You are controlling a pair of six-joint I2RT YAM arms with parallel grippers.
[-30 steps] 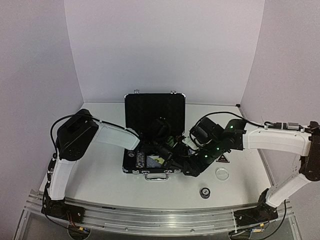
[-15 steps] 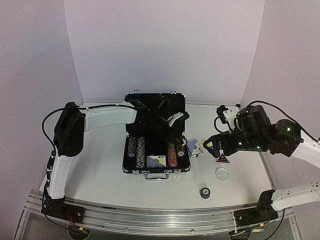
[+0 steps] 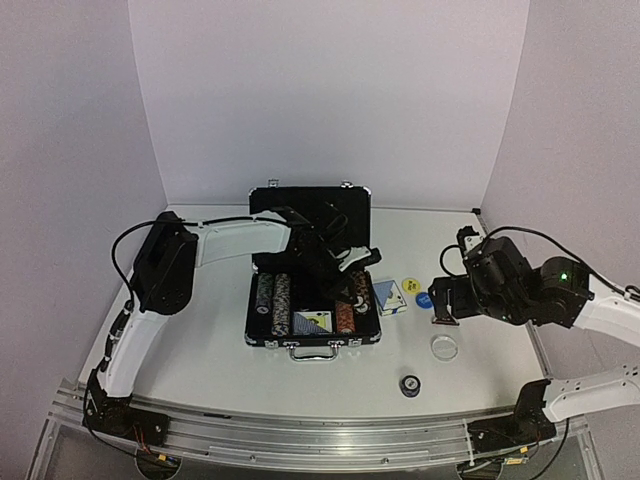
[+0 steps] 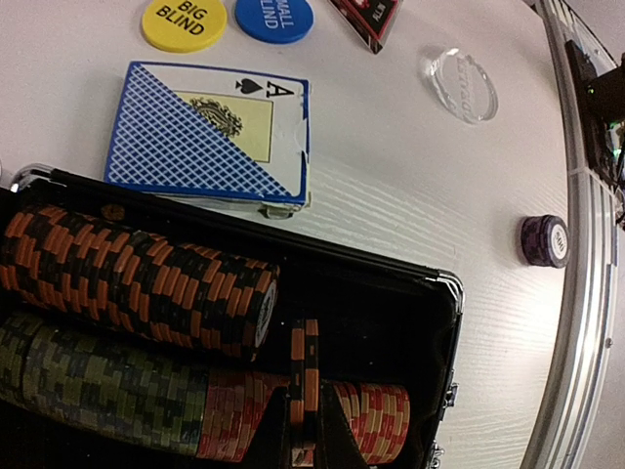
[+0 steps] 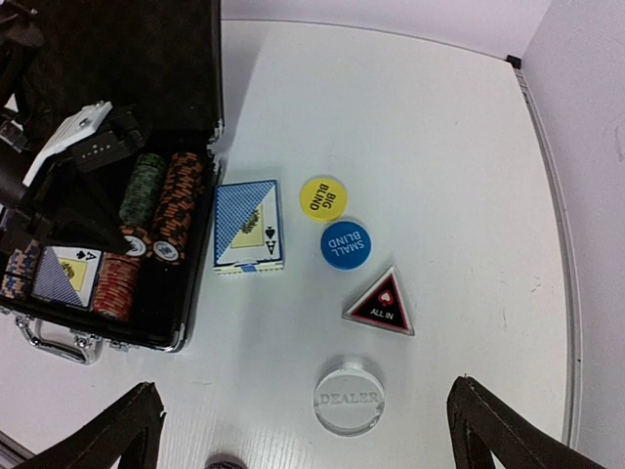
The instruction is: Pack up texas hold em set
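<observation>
Clear dealer disc (image 5: pixel 349 396) under released right hand (image 5: pixel 303 415) | left hand (image 4: pixel 304 442) clenched on orange chip (image 4: pixel 304 363) over briefcase (image 4: pixel 395 318)

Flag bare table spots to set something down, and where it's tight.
Free: white table left of the black silver-edged briefcase, and the far-right corner behind the yellow round disc. Crowded: right of the case, where blue-backed card deck, blue disc, dark triangular button and clear disc cluster.

Top view overlooks the table (image 3: pixel 200 345); both wrist views look down, sharing the deck (image 5: pixel 249 227)
</observation>
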